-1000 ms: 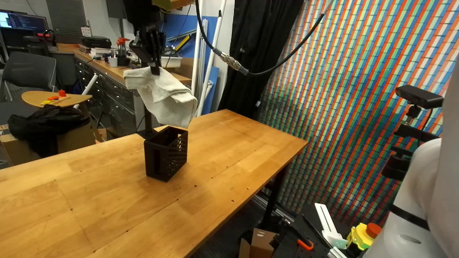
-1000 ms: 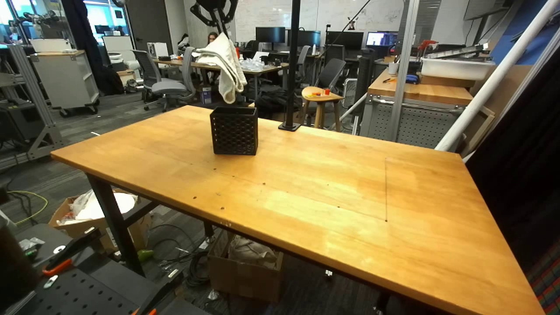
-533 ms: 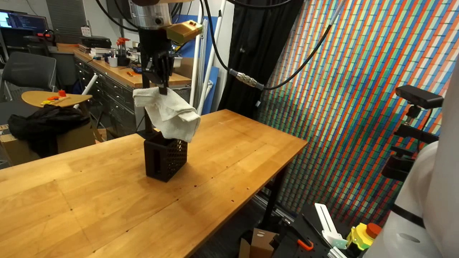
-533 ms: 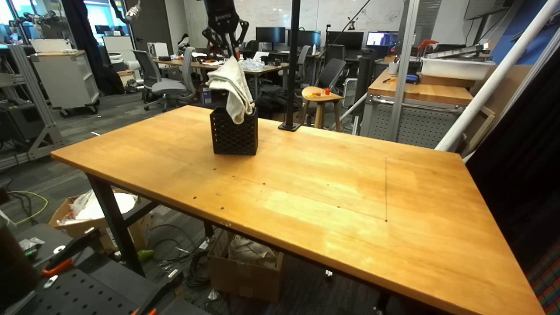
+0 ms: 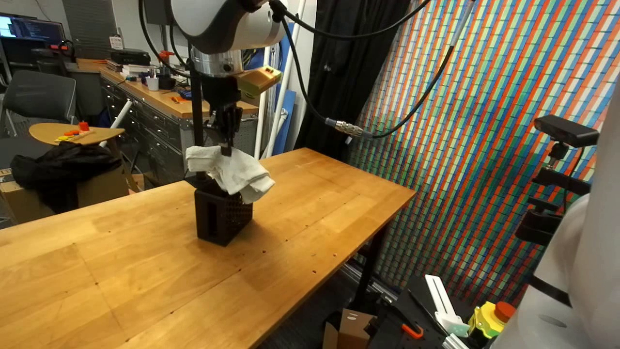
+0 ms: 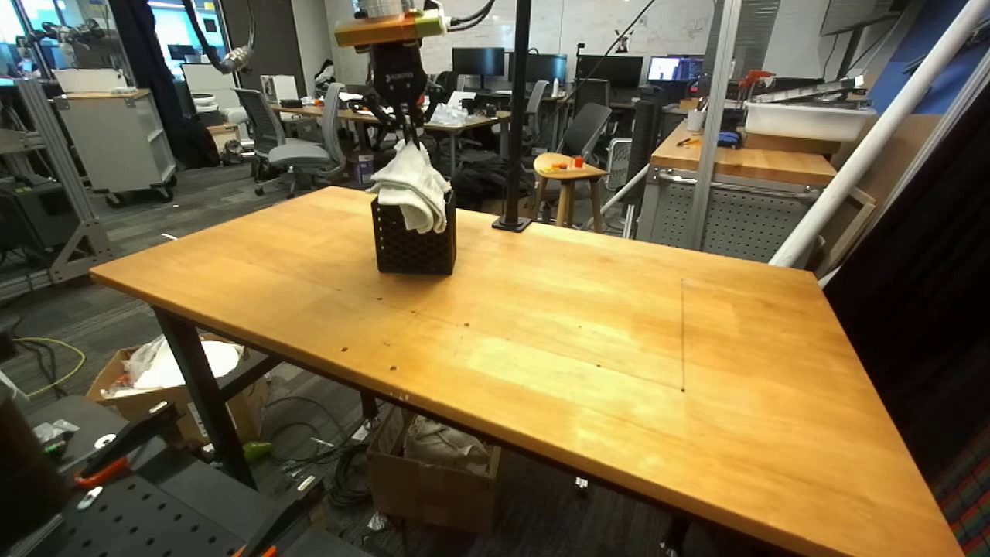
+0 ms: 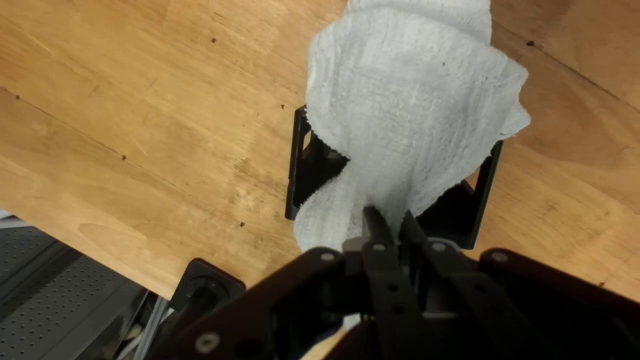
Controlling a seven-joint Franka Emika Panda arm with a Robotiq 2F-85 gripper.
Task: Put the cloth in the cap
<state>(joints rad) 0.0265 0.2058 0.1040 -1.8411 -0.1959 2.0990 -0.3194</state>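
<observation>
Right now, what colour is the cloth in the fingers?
The cloth is white, no print visible; shows best in the wrist view.

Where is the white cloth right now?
In an exterior view, the white cloth is left of the black pole, held by the hand over the black basket.

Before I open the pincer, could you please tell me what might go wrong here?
The white cloth hangs out past one wall of the black latticed bin, so, released now, it may slide off outside. It also covers much of the bin's opening, so folds could bunch on top. The black pole near the bin might be brushed by the pincer.
</observation>
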